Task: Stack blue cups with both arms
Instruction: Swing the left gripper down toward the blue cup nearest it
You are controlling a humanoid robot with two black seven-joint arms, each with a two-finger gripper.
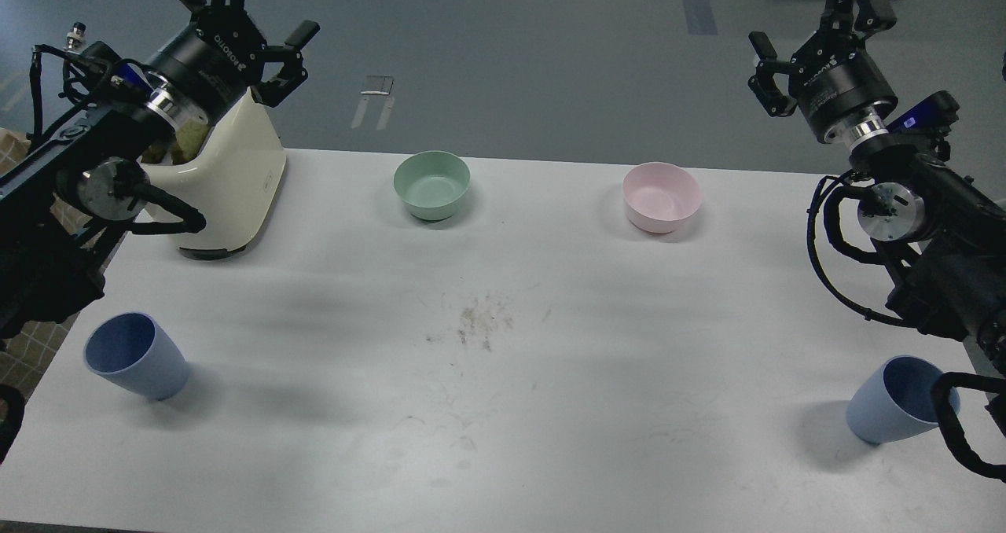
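Blue cups: two of them, not stacked yet. One cup (135, 355) sits near the front left corner of the tabletop (503, 407), the other cup (896, 400) near the front right corner. Well apart, each on its own.
Done so far: nothing that shows. Both cups sit on the white top w/ open mouths up, tipped a bit as seen from here.
Left to do: grab each cup, bring them together, drop one inside the other. That's my guess.
Left claw (271, 65): up high at the back left, fingers spread, holding nothing.
Right claw (774, 77): up high at the back right, fingers spread too, holding nothing.
Edges: left cup is close to the left edge; right cup is close to the right edge & a black cable loop (955, 431) crosses in front of it. A bump could knock either off.
Open room: big bare patch in the middle, only some dirty specks (479, 325). Good spot for stacking, I think.
In the way: green bowl (431, 185) & pink bowl (661, 196) at the back, cream machine (228, 179) at the back left, just under the left arm.
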